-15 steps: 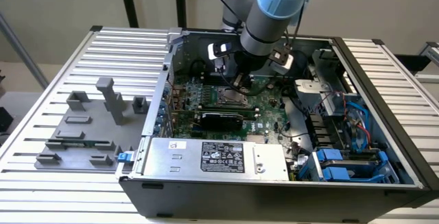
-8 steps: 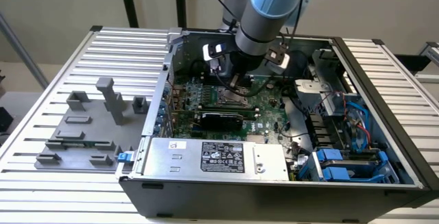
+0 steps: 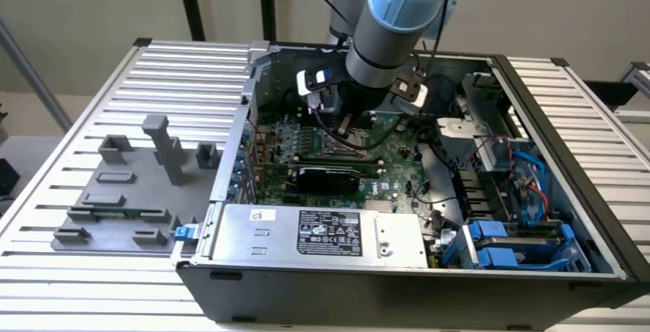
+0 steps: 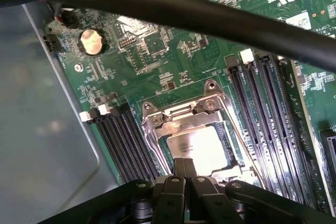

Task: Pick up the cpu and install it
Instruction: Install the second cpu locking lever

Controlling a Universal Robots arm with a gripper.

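Note:
The cpu (image 4: 202, 146), a flat silvery square chip, lies inside the open metal socket frame (image 4: 157, 121) on the green motherboard (image 4: 173, 51). My gripper (image 4: 185, 167) is shut, its two black fingers pressed together with the tips at the chip's near edge. Whether the tips touch the chip I cannot tell. In the exterior view the arm reaches down into the open computer case (image 3: 406, 279), and my gripper (image 3: 348, 126) hangs low over the motherboard, partly hiding the socket.
A thick black cable (image 4: 184, 11) crosses above the board. Black memory slots (image 4: 262, 108) flank the socket on both sides. Grey plastic fixture blocks (image 3: 132, 187) stand on the slatted table at the exterior view's left. A power supply (image 3: 325, 233) and blue drive bays (image 3: 508, 244) fill the case front.

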